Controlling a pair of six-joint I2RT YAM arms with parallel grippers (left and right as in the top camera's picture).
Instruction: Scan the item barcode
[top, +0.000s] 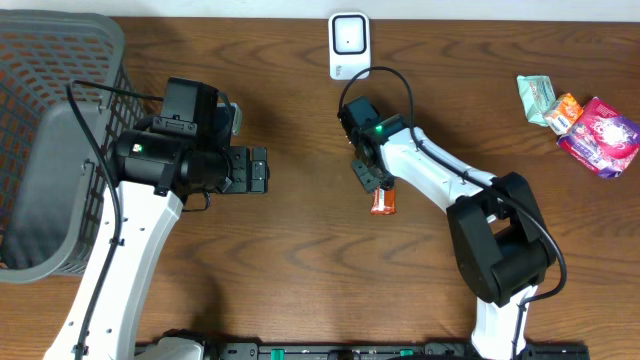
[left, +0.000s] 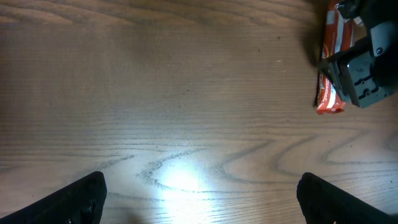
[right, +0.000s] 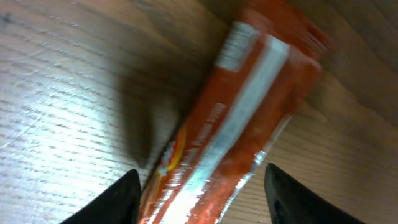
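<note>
One glossy, oblong orange packet (right: 249, 112) lies on a wood-grained table (right: 62, 93).

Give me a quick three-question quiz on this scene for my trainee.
1. True or false: the left gripper is open and empty.
2. The scanner sits: A in the basket; B at the table's far edge; C beside the snacks.
3. Which gripper's fingers flank the orange packet?
Key: 1 true; 2 B; 3 the right gripper.
</note>
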